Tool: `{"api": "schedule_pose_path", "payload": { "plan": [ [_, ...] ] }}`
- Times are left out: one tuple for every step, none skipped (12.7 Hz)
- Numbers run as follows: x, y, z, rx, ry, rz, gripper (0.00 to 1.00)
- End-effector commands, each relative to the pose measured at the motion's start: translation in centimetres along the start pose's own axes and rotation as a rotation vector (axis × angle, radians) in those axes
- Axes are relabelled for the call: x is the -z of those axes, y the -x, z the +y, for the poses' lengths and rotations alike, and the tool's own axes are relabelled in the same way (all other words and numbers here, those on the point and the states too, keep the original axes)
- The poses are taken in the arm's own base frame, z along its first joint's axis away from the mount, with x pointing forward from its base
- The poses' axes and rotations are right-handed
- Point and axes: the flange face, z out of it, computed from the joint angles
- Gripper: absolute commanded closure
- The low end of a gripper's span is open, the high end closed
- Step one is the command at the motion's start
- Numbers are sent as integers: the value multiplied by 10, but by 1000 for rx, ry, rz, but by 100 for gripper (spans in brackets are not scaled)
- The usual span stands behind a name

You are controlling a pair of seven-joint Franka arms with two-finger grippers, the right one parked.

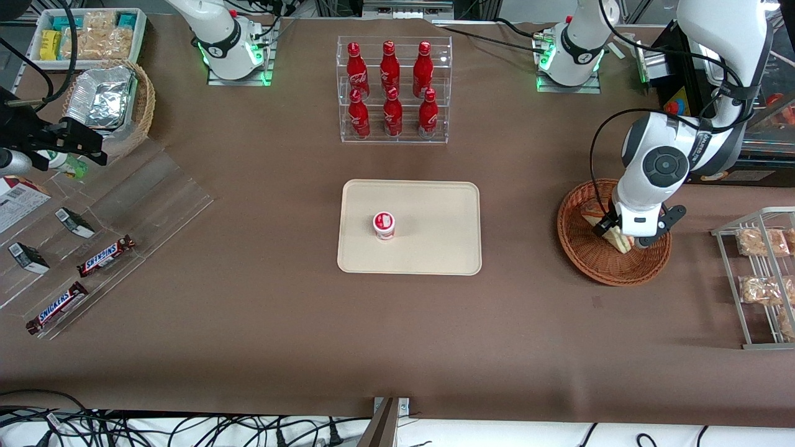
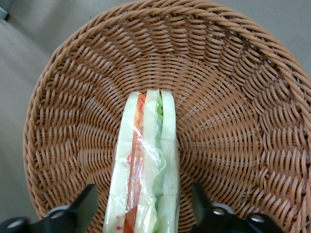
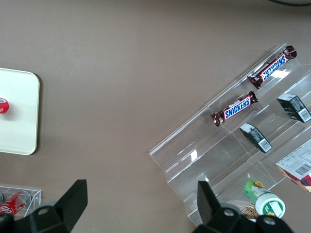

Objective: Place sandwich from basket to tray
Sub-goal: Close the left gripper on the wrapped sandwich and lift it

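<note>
The sandwich, a clear-wrapped wedge of pale bread with red and green filling, stands on edge in the reddish-brown wicker basket toward the working arm's end of the table. My gripper is lowered into the basket and open. One finger stands on each side of the sandwich, with a small gap on both sides. The cream tray lies at the table's middle.
A small white cup with a red lid stands on the tray. A clear rack of red bottles sits farther from the front camera than the tray. A wire rack of snack bags stands beside the basket. Snickers bars lie toward the parked arm's end.
</note>
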Motion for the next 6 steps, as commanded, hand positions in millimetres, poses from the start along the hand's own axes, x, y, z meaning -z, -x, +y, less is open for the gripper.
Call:
{"api": "schedule_pose_path", "payload": {
  "plan": [
    [2, 0, 3, 1, -4, 21, 46],
    [3, 0, 3, 2, -6, 21, 52],
    [3, -1, 3, 2, -6, 21, 53],
    [4, -1, 3, -3, -5, 22, 54],
    [10, -6, 6, -4, 3, 32, 54],
    [18, -10, 7, -2, -5, 35, 54]
  ]
}}
